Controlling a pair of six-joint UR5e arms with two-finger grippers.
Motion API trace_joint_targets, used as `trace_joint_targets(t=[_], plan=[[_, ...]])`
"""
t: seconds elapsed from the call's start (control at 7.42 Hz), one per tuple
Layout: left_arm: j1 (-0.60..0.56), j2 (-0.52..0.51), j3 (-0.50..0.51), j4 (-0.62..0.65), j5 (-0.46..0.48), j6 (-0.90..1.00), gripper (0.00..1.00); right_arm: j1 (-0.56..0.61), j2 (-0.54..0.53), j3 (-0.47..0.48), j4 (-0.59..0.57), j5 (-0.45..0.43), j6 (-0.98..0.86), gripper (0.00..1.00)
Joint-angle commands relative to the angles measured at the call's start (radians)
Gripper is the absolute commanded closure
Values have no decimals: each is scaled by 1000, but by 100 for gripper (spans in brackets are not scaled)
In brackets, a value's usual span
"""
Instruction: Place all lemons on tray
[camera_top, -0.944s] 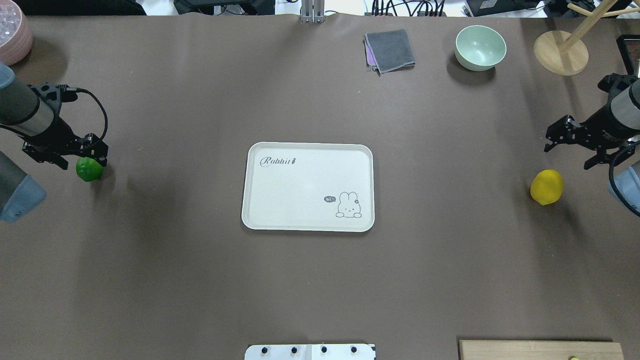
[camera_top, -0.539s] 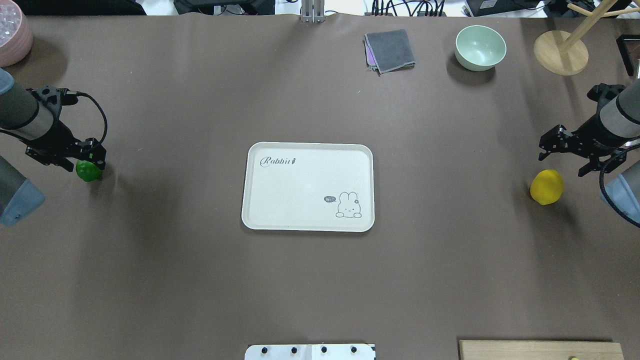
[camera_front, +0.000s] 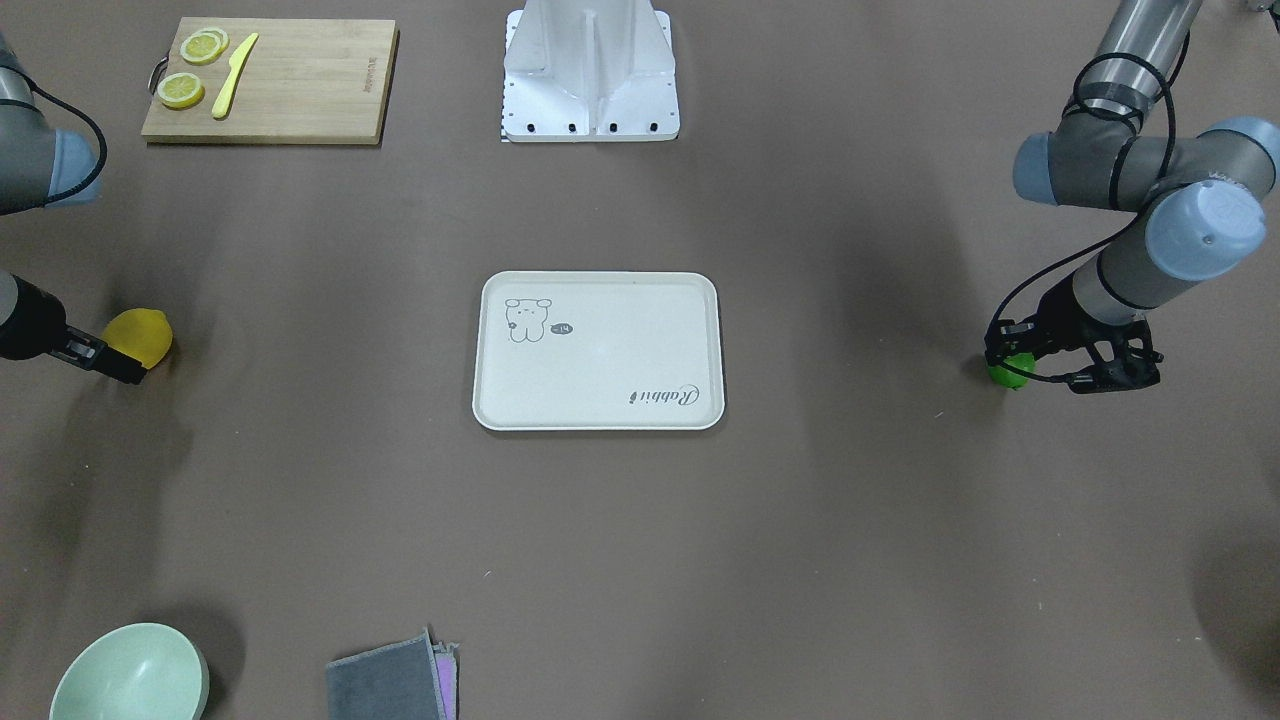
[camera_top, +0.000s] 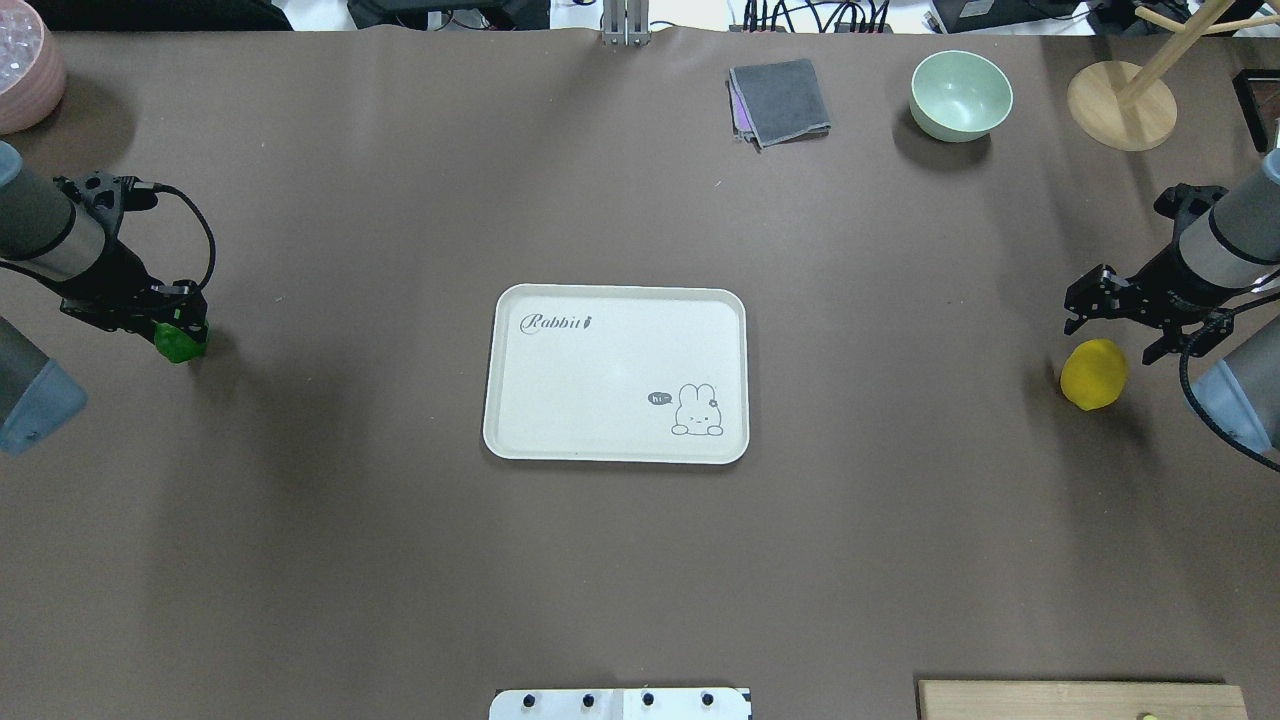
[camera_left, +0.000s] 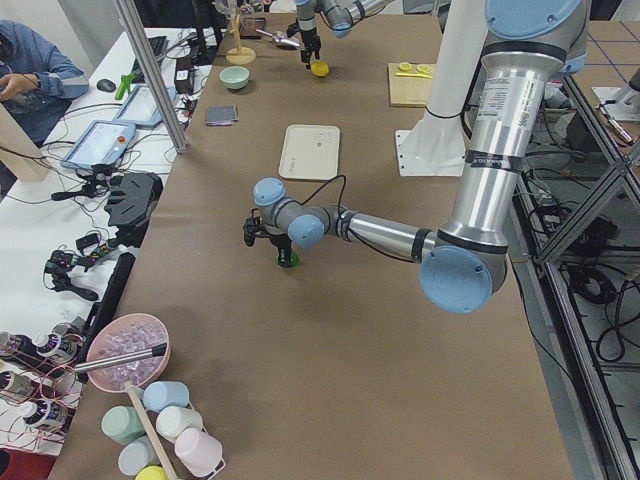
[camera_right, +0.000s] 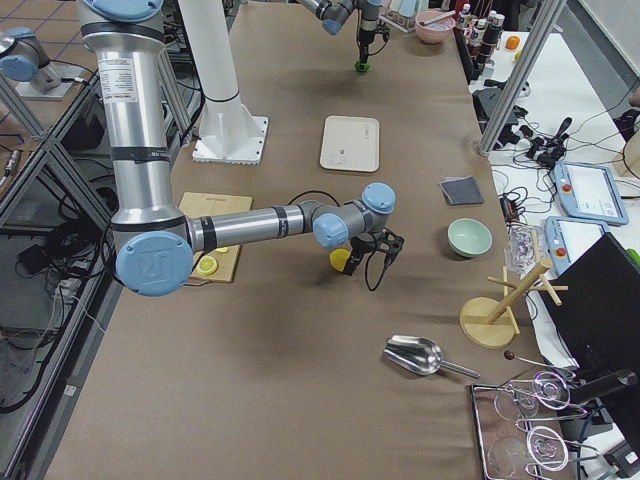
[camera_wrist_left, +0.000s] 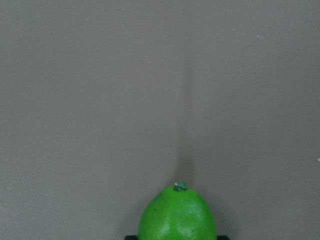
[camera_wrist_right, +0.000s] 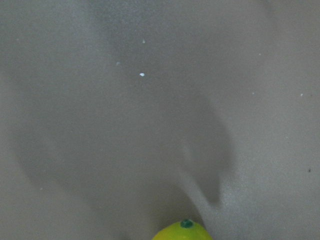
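Within left claw (camera_top: 180, 328), green lemon (camera_top: 179, 346)

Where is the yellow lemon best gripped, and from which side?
Grip the yellow lemon across its wide middle, from above, with the open right hand. It lies on its side, and its tapered ends would probably slip out.
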Motion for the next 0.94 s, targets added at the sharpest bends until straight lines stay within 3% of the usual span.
trace_joint_targets(t=[0.0,0.13,0.4,0.81], plan=[[-23,-12,-130,183,-63,4,100,-10,4,-4,1,26,2,0],[-41,-45,-239,394,-70,98,100,-12,4,-9,-1,35,1,0],[-136,-279,-263,815,-68,313,100,-24,3,-10,-9,61,5,0],[-140,-404,-272,915,-73,277,100,-33,1,-15,-13,87,13,1]])
